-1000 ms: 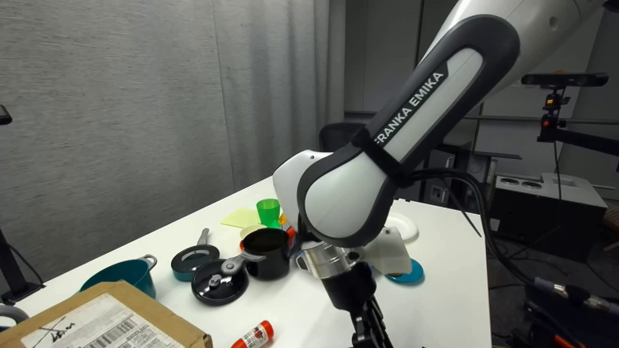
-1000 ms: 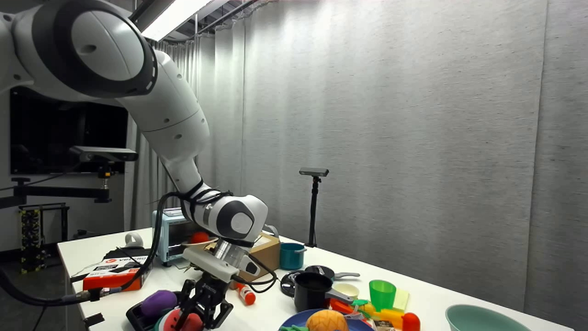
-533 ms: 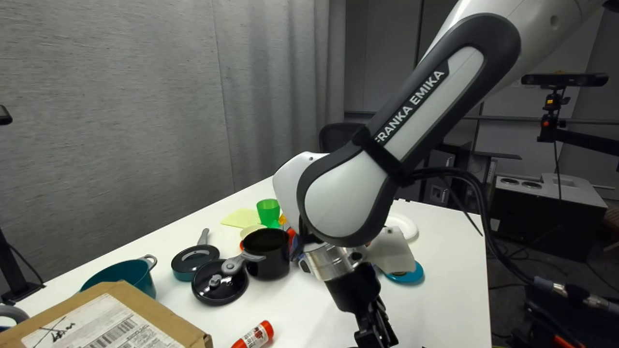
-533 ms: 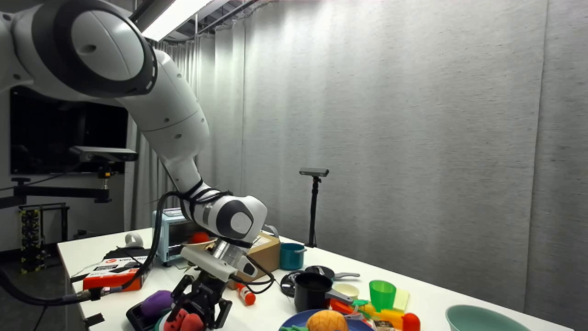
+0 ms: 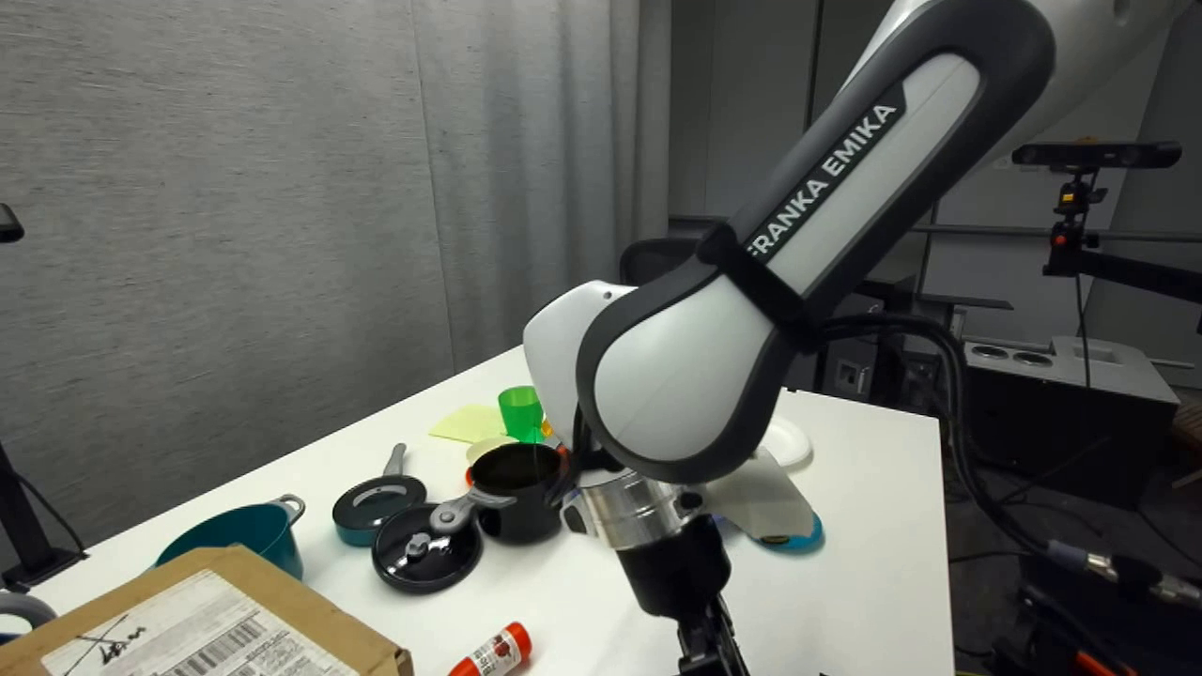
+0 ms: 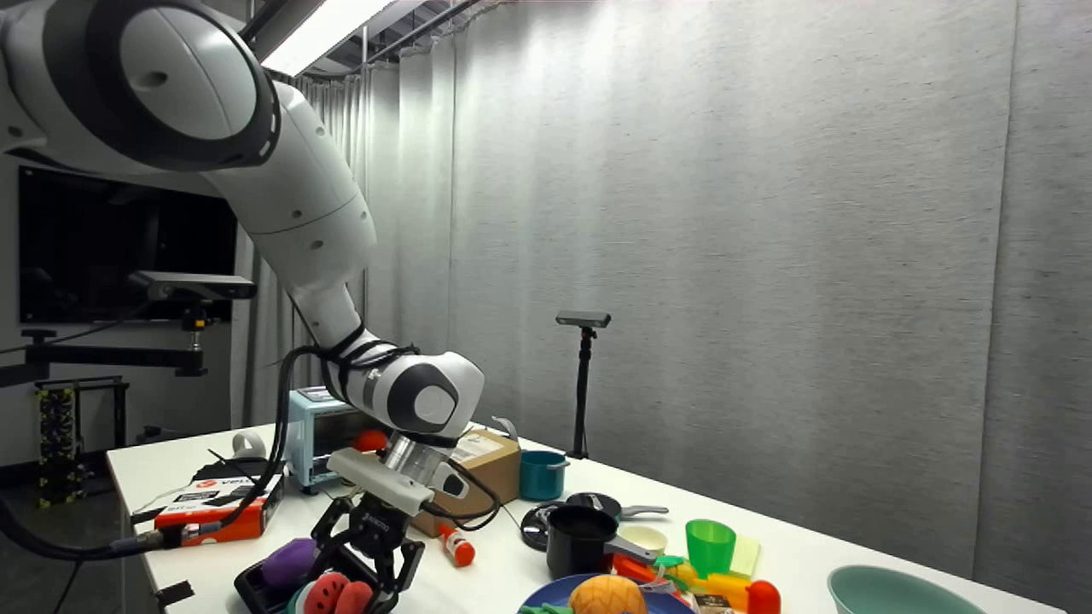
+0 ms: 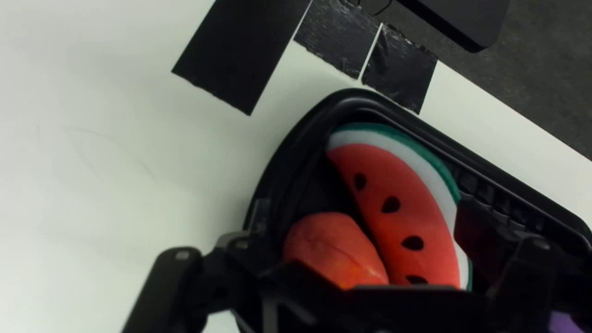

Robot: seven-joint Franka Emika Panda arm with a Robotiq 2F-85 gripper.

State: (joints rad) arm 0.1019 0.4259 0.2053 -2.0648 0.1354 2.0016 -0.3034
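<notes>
Hanging over the black tray (image 7: 354, 98) on the white counter (image 7: 115, 115), the hand (image 7: 365, 219) stood with its jaws spread wide. Within the tray, the watermelon slice (image 7: 409, 201) lay between the fingers (image 7: 532, 273) in the wrist view, side by side with a rounded red item (image 7: 330, 247); contact between slice and fingers could not be determined. A purple item (image 6: 290, 563) occupied the same tray. In both exterior views, a red bottle (image 5: 493, 652) lay on its side near the cardboard box (image 5: 207, 615)

Tool (image 7: 364, 223) risen slightly, jaws spread wider; watermelon slice (image 6: 323, 594) less hidden in exterior view.
</notes>
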